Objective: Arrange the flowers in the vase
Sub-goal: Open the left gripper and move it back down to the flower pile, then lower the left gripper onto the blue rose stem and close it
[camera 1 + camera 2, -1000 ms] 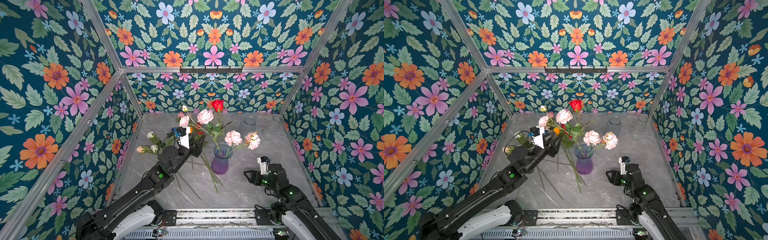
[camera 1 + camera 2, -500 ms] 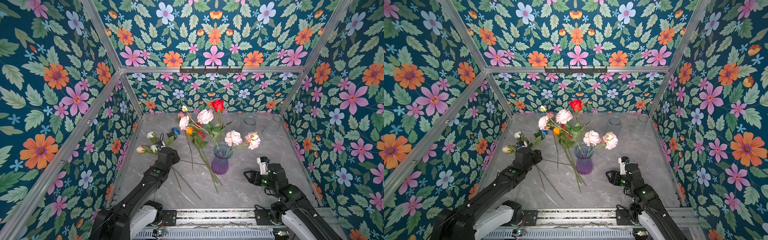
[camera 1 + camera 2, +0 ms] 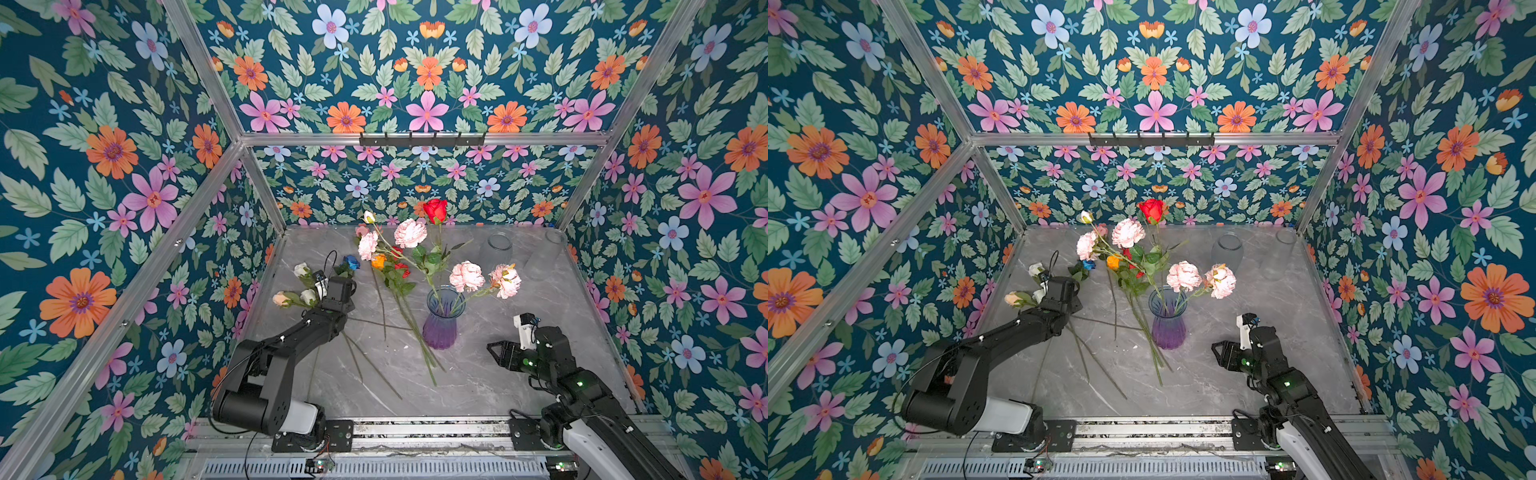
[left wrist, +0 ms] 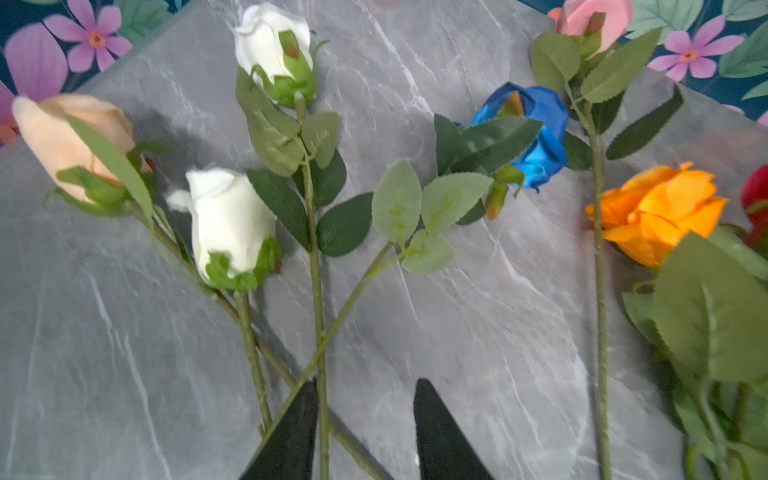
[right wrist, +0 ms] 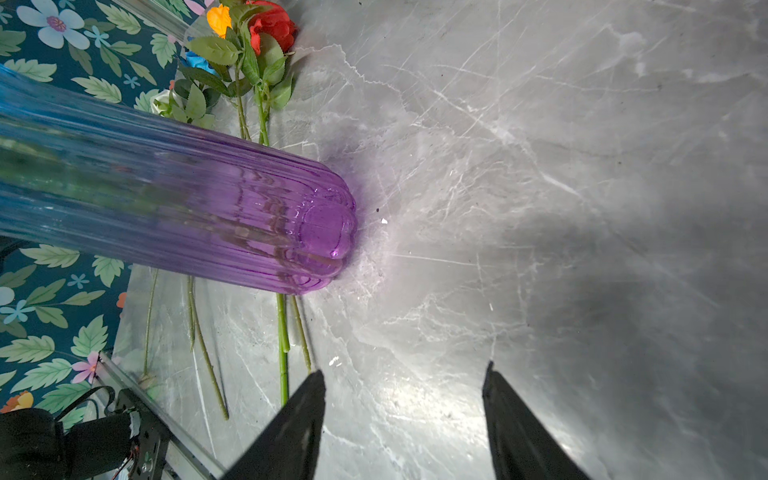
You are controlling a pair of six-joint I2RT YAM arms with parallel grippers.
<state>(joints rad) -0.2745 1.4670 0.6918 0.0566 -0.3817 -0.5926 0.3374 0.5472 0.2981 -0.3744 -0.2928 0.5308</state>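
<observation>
While the right end effector (image 5: 405,368) is hanging spread and empty near the vase (image 5: 249,216), the left end effector (image 4: 366,380) is straddling rose stems (image 4: 318,332), jaws apart.

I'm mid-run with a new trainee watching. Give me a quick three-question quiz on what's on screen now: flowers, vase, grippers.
1. True or false: the right gripper holds a flower.
2. Which rose stands in the purple vase? A blue, B red, C orange.
3. Fill in: a white rose stem runs between the ___ gripper's fingers.
Key: 1 false, it is open over bare table. 2 B, the red rose. 3 left gripper.
</observation>
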